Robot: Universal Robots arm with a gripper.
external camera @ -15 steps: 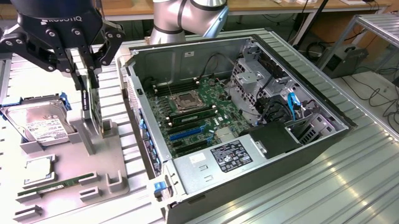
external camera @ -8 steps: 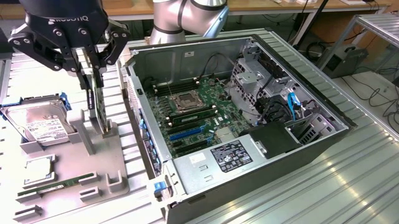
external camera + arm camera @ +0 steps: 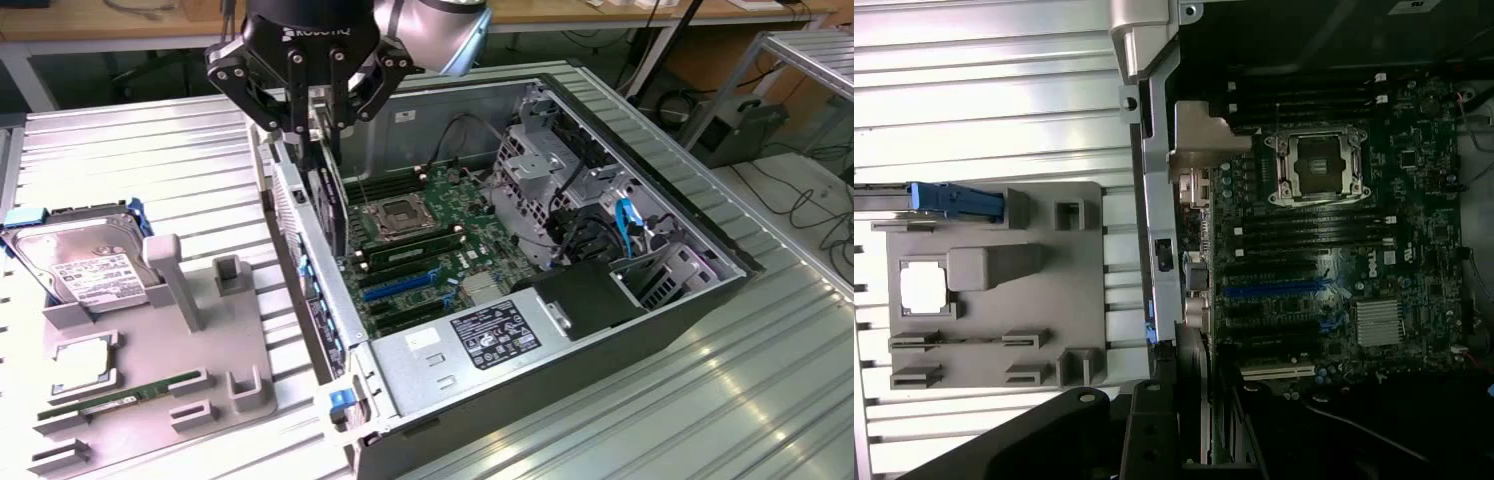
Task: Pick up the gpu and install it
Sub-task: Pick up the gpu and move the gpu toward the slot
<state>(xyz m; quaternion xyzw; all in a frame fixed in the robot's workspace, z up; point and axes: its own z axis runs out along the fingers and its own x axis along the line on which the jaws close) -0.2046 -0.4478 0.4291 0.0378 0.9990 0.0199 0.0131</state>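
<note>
One gripper (image 3: 318, 120) pinches the gpu (image 3: 328, 200) by its upper edge, the card hanging upright just inside the open computer case (image 3: 667, 315), apparently so its lower edge faces the motherboard (image 3: 441, 215) slots.

Ribbed metal table (image 3: 134, 160) carries an open computer case (image 3: 601, 375) and a grey fixture (image 3: 160, 370)

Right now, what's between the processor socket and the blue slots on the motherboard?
Rows of long black memory slots lie there, plain in the wrist view and the exterior view.
</note>
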